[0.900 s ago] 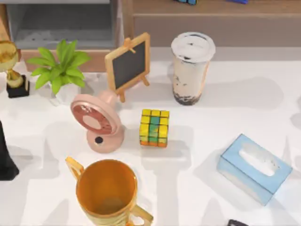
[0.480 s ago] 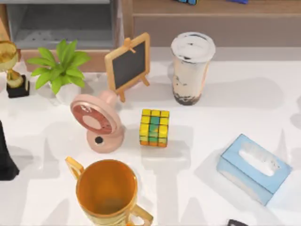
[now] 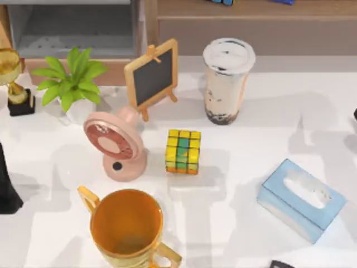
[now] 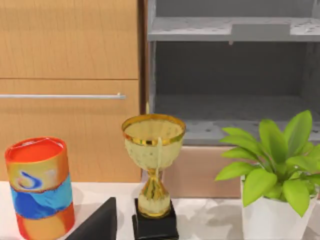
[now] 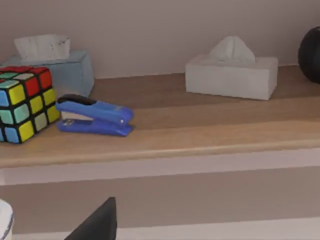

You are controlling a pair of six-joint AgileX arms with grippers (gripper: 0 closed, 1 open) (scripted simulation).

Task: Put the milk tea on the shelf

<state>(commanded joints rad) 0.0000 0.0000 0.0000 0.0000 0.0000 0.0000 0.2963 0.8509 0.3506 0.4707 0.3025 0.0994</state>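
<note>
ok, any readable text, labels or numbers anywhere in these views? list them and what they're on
None readable.
Chalkboard: blank.
Milk tea: dark marks on the lid, no letters.
Can: white swirl on a blue band, no words.
Tissue boxes, stapler, trophy: no print visible.

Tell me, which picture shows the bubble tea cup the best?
The top view. There the milk tea stands whole on the white table, lid to dark pearls, just in front of the shelf. The right wrist view catches just a sliver of its white lid at the edge. The left wrist view looks at a gold trophy instead.
</note>
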